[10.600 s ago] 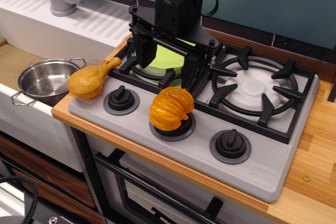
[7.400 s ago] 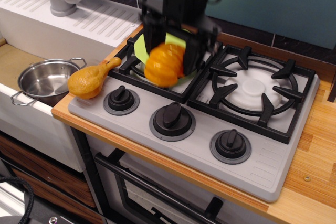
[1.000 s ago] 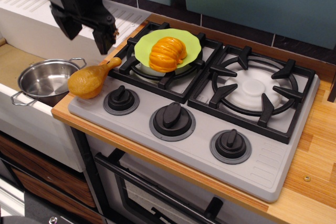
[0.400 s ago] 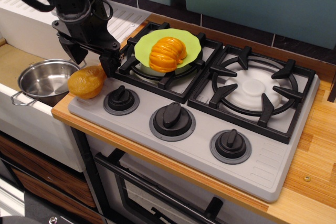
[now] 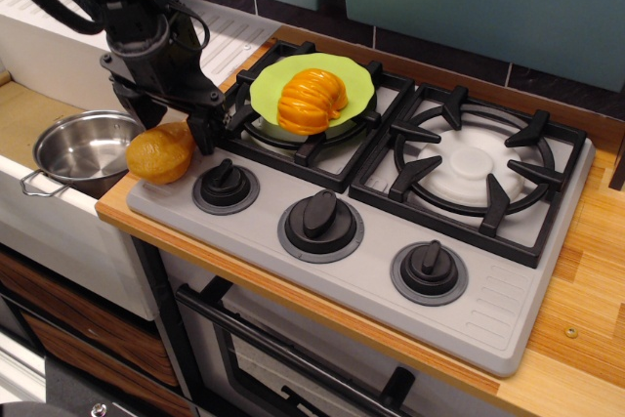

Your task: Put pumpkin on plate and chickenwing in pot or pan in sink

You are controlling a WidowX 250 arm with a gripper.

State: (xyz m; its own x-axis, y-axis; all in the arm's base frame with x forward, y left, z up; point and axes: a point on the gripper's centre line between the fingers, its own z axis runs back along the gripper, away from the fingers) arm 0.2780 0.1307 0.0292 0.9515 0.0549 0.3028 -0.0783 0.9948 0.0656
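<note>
Stovetop: gripper [image 5: 168, 124] lower over chickenwing [image 5: 158, 153]

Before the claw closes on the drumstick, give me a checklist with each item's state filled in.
1. Pumpkin on plate: ok.
2. Claw down over the drumstick's narrow end: ok, one finger on either side.
3. Claw shut on drumstick: cannot tell; the handle is hidden behind the fingers.
4. Pot upright with nothing seen inside: ok.
5. Pot in sink, beside the drumstick: ok.
6. Drumstick in pot: not ok; it lies on the stove corner.
</note>
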